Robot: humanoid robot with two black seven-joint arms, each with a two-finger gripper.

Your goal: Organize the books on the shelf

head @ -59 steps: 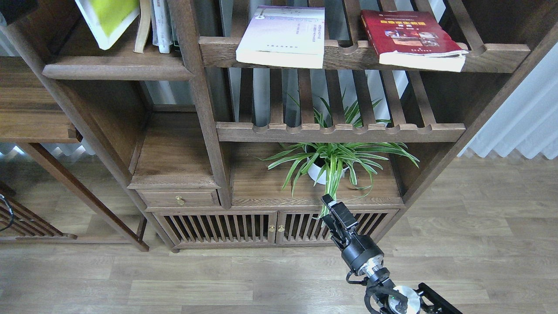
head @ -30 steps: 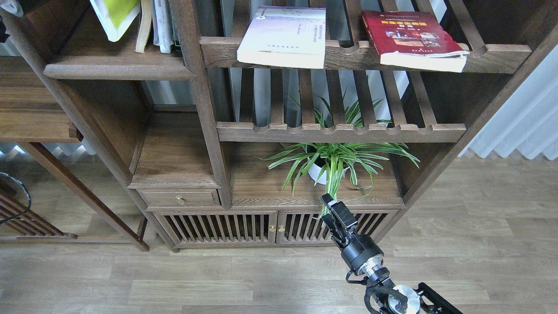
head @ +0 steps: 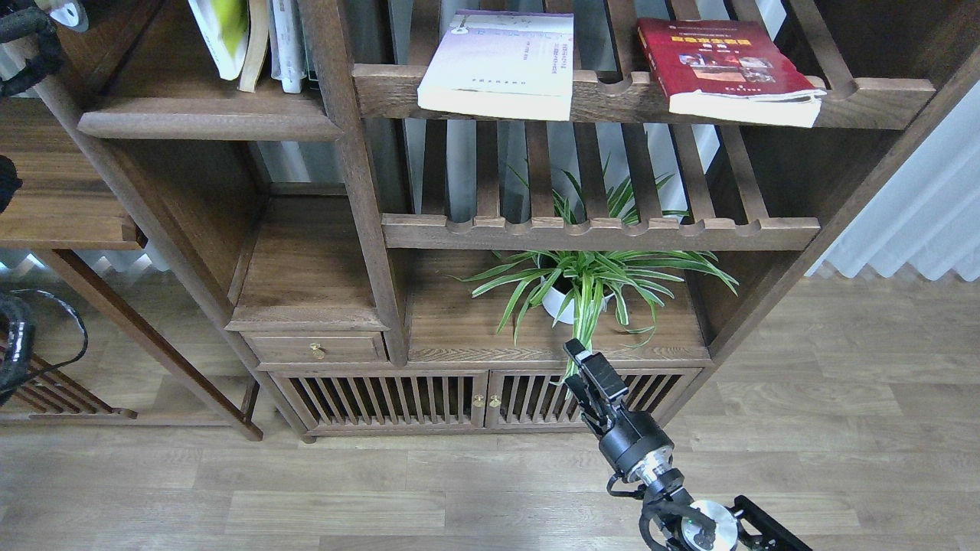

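Since 1 s ago the yellow-green book [head: 227,34] has swung from a wide lean to nearly upright against the standing books [head: 277,42] on the solid shelf [head: 207,122], far left; left arm bits now at left edge, its gripper out of view; right gripper [head: 588,375] unmoved, low near cabinet doors [head: 429,399], fingers too dark to tell apart, can't tell open/closed; lavender book [head: 498,65] & red book [head: 723,69] lie flat on upper slatted rack [head: 612,96]; spider plant [head: 586,283] below.
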